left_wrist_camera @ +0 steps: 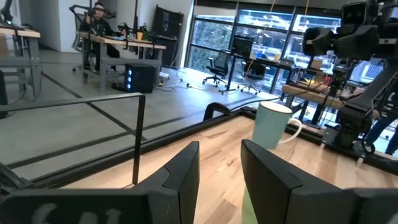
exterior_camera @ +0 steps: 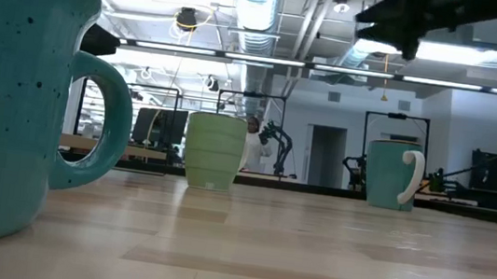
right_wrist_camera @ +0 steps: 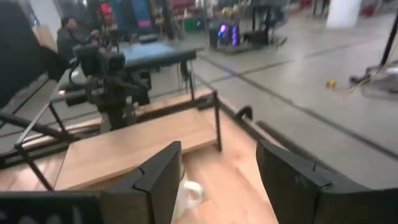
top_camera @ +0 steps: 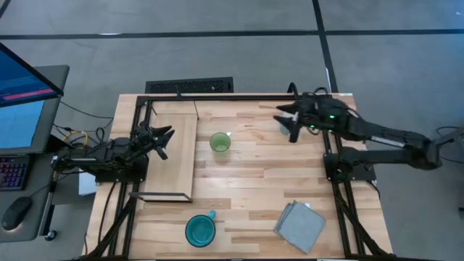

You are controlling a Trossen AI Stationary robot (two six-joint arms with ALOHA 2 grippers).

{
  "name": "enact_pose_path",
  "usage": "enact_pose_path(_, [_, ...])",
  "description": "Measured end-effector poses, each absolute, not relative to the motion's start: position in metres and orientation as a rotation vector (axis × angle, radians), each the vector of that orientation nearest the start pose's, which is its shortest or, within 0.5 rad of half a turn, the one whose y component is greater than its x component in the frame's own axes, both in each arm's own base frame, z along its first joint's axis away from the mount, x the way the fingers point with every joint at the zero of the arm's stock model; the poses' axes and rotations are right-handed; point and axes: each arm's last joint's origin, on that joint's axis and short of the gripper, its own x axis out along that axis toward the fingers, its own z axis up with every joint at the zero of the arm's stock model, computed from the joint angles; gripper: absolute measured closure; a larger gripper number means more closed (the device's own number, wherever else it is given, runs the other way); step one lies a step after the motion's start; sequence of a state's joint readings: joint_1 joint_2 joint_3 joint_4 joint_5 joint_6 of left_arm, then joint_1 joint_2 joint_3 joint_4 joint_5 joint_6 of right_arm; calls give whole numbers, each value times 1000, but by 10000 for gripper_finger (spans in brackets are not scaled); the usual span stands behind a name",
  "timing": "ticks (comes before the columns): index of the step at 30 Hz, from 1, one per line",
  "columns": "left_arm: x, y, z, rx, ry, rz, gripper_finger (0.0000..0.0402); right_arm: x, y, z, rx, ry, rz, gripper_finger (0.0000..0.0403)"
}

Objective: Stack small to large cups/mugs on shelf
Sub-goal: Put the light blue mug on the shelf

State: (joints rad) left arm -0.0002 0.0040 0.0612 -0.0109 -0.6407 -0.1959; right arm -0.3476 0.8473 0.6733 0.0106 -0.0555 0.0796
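Observation:
Three mugs stand on their bases on the planked tabletop. The light-green mug [top_camera: 220, 142] is mid-table, the wider teal-blue mug [top_camera: 200, 230] stands near the front edge, and the blue-green mug with a white handle [top_camera: 282, 126] is at the far right, partly under my right gripper [top_camera: 290, 120]. That gripper hovers open above the white-handled mug [right_wrist_camera: 188, 194], clear of it. My left gripper [top_camera: 164, 137] waits open over the left part of the shelf [top_camera: 174, 156], a pale board in a black frame. The left wrist view shows the white-handled mug [left_wrist_camera: 272, 124] beyond its fingers.
A grey folded cloth [top_camera: 299, 226] lies at the front right of the table. Black frame rails [top_camera: 232, 96] run along the table's far edge and down both sides. The low view shows the teal-blue mug [exterior_camera: 10, 94] close up, with the green mug [exterior_camera: 213, 151] behind it.

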Motion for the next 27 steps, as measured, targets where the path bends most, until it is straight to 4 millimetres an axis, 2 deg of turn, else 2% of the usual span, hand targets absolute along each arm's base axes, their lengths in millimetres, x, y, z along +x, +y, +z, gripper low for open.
enact_pose_path(5, [88,17,183,-221,-113,633,292,213,-63,298,96,216,-245,173])
enact_pose_path(9, [88,17,182,-230,-106,626,292,234,-62,304,80,150,-213,173])
enact_pose_path(14, [89,17,177,-218,-53,612,292,254,-62,304,71,103,-195,173])
enact_pose_path(19, [89,16,176,-215,-41,607,292,272,-68,289,73,119,-202,173])
enact_pose_path(27, [88,16,176,-210,-36,608,292,291,-71,258,172,211,-207,173])
